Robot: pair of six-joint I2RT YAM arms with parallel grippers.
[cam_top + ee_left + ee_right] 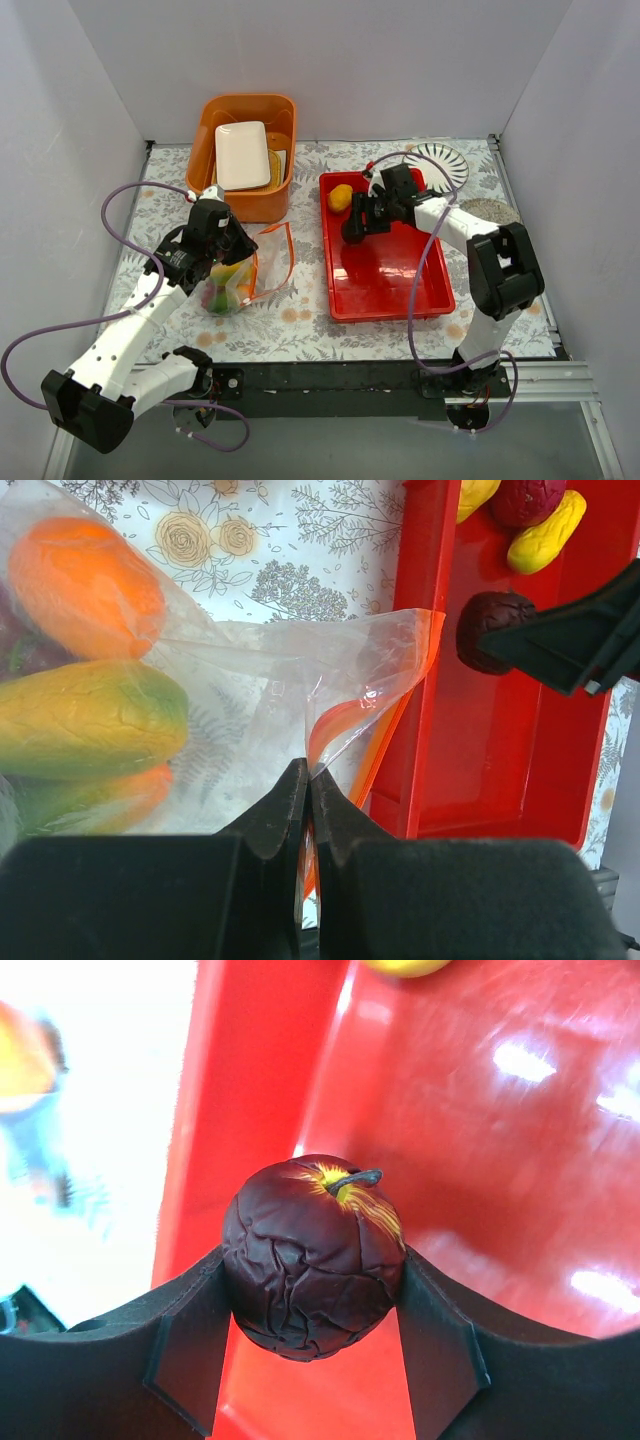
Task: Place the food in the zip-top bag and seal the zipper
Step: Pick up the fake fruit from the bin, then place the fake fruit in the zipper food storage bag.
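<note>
Right gripper (313, 1290) grasps the dark red fruit (300, 1260); left gripper (308, 780) pinches the zipper (340, 725). I should lift it over the red tray (415, 630) wall and move left, releasing well inside the zip-top bag (250, 700).

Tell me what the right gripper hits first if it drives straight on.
Likely the red tray: the right gripper, shut on a dark red fruit, points at its floor near a side wall. Depth is unclear, so it could meet the wall first.
</note>
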